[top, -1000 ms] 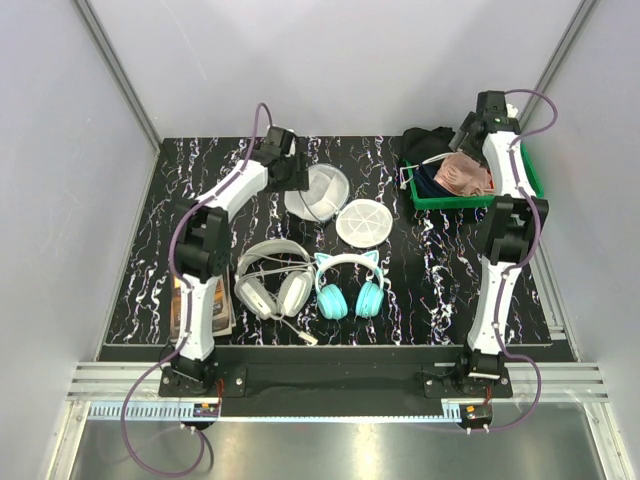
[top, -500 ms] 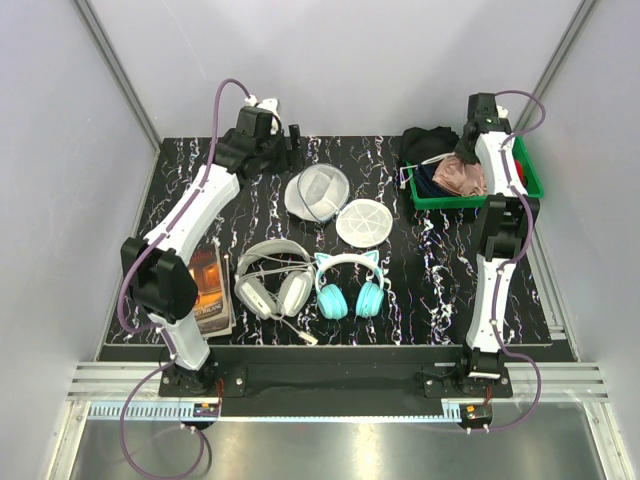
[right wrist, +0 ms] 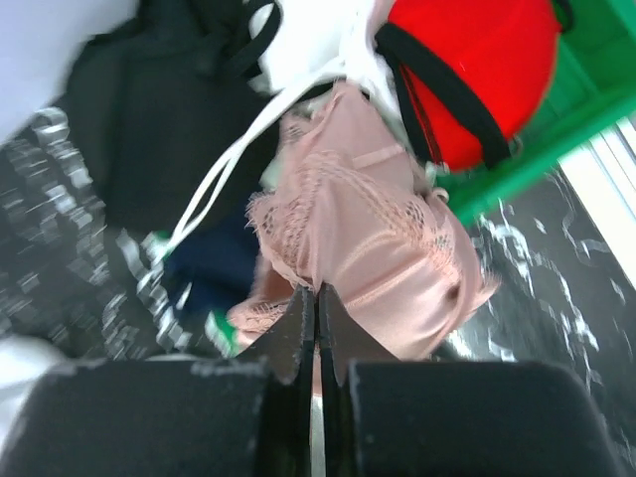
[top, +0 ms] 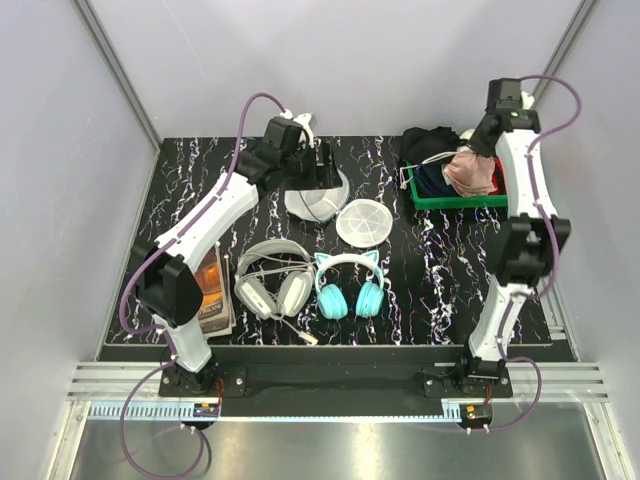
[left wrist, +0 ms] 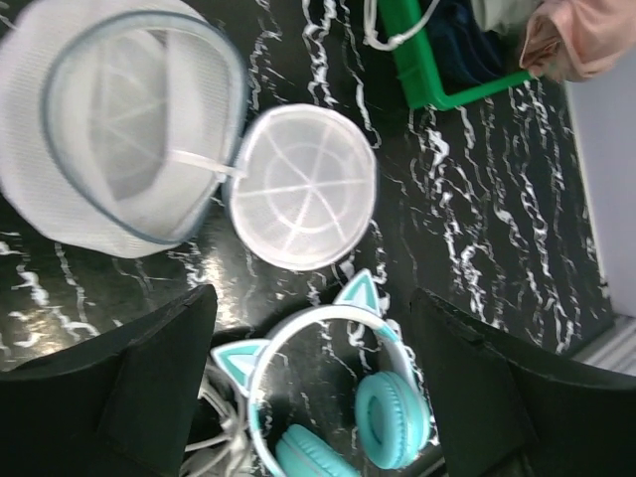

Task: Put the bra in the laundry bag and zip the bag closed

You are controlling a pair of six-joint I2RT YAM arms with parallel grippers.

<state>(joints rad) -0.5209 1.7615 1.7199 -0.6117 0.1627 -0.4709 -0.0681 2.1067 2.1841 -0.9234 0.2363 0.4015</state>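
Black white-veined tabletop, grey walls around. Left of centre you have the white round mesh laundry bag lying unzipped, mouth up. At far right, above the green plastic bin, the pale pink lace bra hangs from your right gripper.

Risk as you lift: a white strap and the red garment touch the bra and may snag and drag out. A thin pinch may also slip.

Your left gripper is spread wide, empty, above the bag. Your right gripper has its tips pressed together, pinching the bra's lace.
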